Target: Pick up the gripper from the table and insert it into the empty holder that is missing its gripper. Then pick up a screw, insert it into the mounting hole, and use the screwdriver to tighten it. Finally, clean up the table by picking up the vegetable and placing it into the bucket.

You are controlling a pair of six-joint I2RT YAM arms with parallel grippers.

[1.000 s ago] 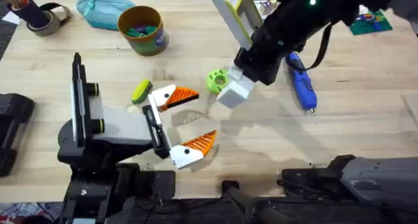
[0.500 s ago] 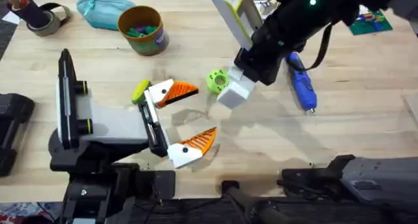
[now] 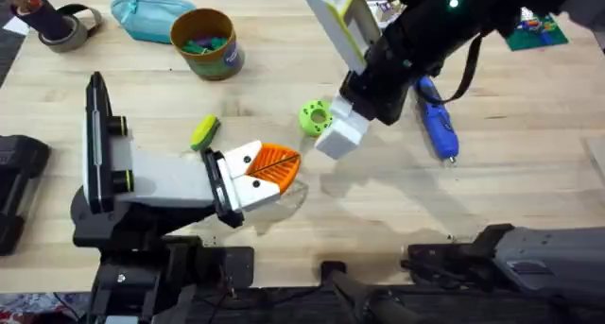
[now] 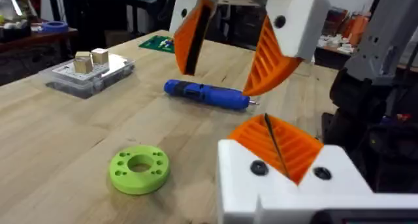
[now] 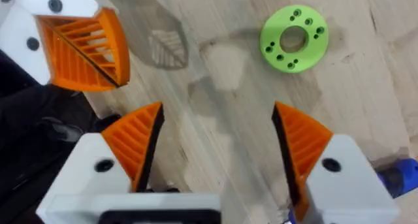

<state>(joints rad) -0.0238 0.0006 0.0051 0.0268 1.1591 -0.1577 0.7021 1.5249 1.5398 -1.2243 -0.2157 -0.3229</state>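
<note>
My left end effector (image 3: 279, 163) is pressed together on nothing. My right end effector (image 5: 217, 119) hangs spread beside the bright green holed disc (image 3: 315, 116). The small yellow-green oblong toy vegetable (image 3: 204, 132) lies well apart from that disc. It is probably light and slick, so I'd pinch its middle.

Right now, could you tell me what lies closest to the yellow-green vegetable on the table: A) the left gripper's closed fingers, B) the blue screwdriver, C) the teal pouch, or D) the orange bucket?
A: the vegetable lies just beside the left gripper, whose orange pads are pressed together.
</note>
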